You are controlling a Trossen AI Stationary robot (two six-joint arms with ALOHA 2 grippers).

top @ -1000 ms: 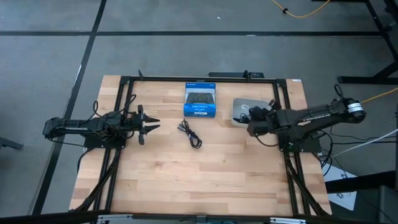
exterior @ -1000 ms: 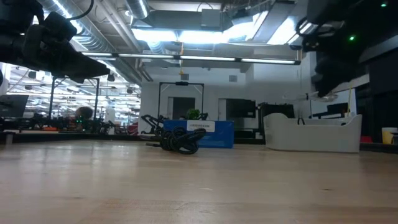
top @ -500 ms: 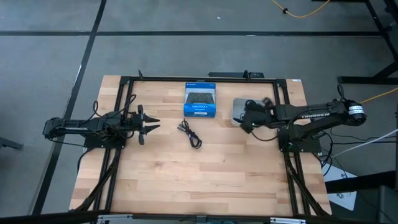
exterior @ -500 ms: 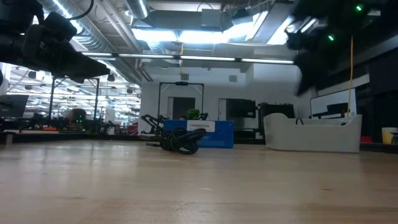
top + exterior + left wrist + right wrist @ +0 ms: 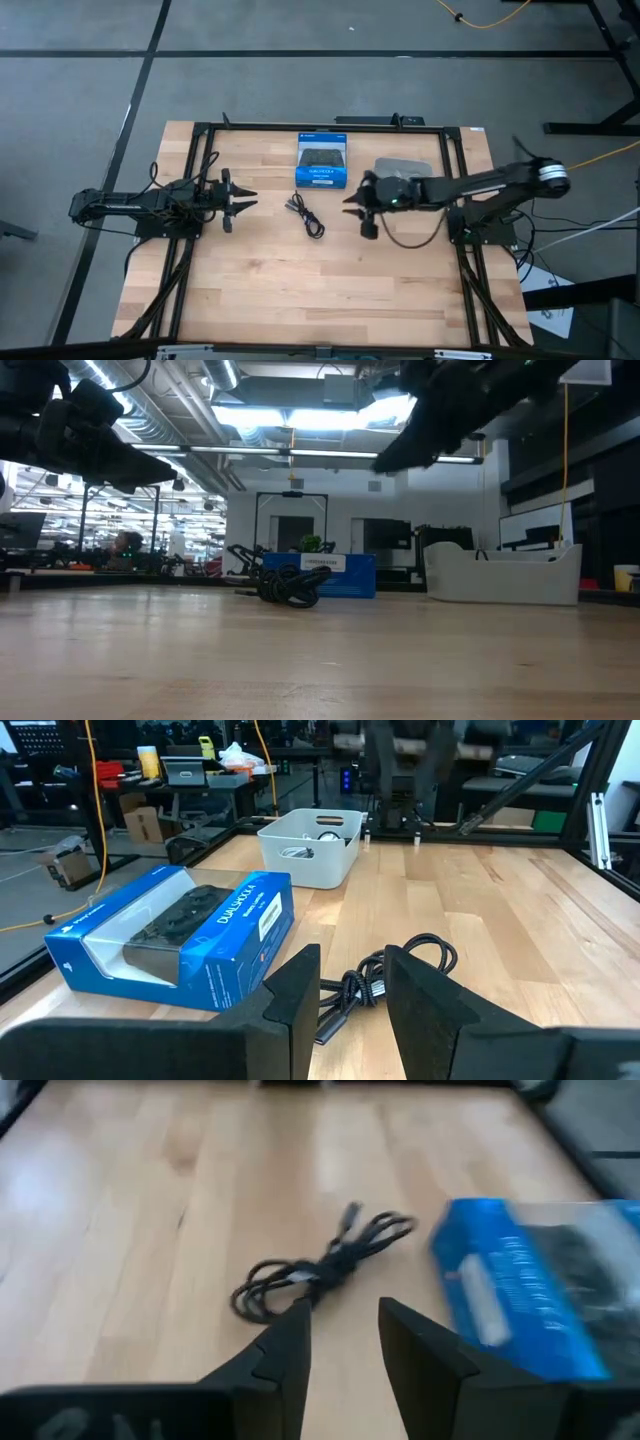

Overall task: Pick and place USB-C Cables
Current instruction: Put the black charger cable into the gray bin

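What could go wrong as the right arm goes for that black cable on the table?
The black cable is a loose, sprawled coil, so the open right gripper may catch only one strand and drag the rest. The blue box sits close behind the cable; a wide approach could nudge it. The left gripper waits open on the cable's other side, so overshooting could bring the arms close.

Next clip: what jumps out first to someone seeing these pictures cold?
A bright blue box sits at the table's far middle, with one black cable coiled on the bare wood in front of it. The right end effector, fingers open, reaches in from the right toward that cable, while the left end effector waits open at the left. A grey bin stands right of the box.
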